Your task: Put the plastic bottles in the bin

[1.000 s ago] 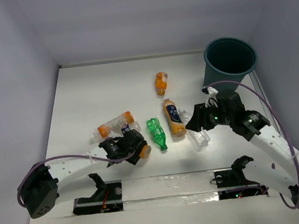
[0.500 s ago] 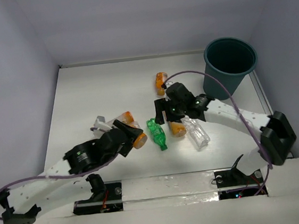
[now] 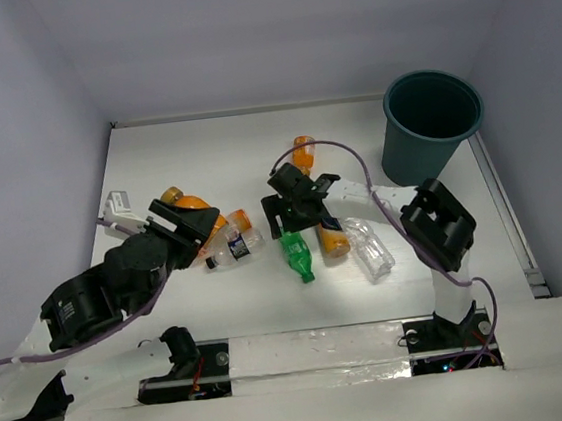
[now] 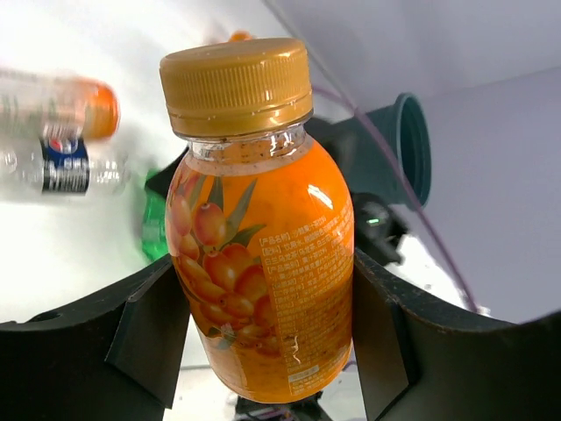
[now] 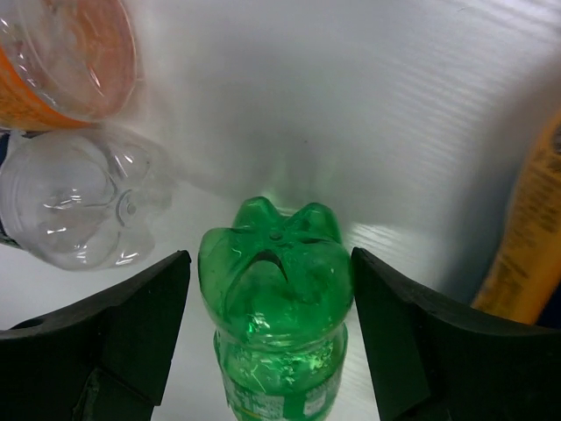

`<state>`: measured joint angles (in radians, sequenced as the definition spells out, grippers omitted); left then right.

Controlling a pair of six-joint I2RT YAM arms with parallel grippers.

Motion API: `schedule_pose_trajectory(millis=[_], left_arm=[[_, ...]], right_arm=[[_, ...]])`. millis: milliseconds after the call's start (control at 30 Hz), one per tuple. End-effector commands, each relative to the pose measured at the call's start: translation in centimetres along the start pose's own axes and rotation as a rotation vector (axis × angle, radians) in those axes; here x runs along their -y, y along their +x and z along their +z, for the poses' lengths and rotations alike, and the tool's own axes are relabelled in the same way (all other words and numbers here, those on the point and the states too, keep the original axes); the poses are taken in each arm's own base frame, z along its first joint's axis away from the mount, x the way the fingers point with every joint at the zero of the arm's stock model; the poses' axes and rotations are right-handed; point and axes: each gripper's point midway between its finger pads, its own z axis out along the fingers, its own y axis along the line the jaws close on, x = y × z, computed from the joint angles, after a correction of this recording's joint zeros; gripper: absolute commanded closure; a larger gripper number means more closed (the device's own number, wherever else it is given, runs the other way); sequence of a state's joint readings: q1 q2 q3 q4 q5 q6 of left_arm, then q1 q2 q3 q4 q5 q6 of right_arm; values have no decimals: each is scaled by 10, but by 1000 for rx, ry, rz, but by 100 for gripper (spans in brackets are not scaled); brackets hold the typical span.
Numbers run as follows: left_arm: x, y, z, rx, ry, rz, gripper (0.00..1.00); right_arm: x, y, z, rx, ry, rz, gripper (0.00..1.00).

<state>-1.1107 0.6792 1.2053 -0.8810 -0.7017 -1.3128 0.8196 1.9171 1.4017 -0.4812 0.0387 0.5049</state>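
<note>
Left of frame: your left gripper [image 4: 267,351] pinches the held orange bottle [image 4: 259,219] across its belly, above the table [image 3: 194,149]. It looks full, so expect weight, stiff walls and slick plastic; hold mid-body, below the cap.

Centre: right gripper [image 5: 272,324] is spread wide either side of the green bottle [image 5: 273,263], which lies ungripped. It looks empty, light and crushable; close gently across the body.

Count: orange bottles [image 3: 302,154] four, green one, clear bottles [image 3: 370,248] two.

One bin [image 3: 417,161], upper right, well apart from both grippers.
</note>
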Motion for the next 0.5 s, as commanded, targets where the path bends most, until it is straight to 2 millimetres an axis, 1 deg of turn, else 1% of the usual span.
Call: schedule_pose_trajectory(millis=[0, 33, 67, 133, 167, 267, 300, 333, 400, 433, 467], left_arm=[[15, -29, -5, 104, 27, 106, 53], [18, -31, -6, 108, 35, 114, 53], [24, -35, -9, 114, 51, 111, 53], [30, -39, -11, 121, 69, 127, 53], [33, -42, -14, 123, 82, 123, 53], [39, -46, -18, 126, 108, 124, 53], [40, -47, -19, 128, 117, 118, 53], [41, -48, -20, 129, 122, 122, 53], [43, -49, -22, 130, 137, 118, 53], [44, -49, -22, 130, 144, 116, 53], [45, -48, -22, 126, 150, 123, 53]], right_arm=[[-28, -2, -2, 3, -30, -14, 21], [-30, -4, 0, 0, -28, -10, 22], [-33, 0, 4, -11, -24, -13, 23], [-32, -1, 4, -14, -14, -2, 29], [-36, -2, 3, -7, -12, -4, 31], [-36, -10, -7, 24, -2, 14, 46], [-38, -18, -17, 49, -9, 21, 52], [-38, -20, -23, 58, -4, 25, 54], [-42, -36, -40, 108, -11, 34, 58], [-45, -45, -59, 140, -24, 40, 59], [-45, -53, -70, 168, -19, 43, 59]])
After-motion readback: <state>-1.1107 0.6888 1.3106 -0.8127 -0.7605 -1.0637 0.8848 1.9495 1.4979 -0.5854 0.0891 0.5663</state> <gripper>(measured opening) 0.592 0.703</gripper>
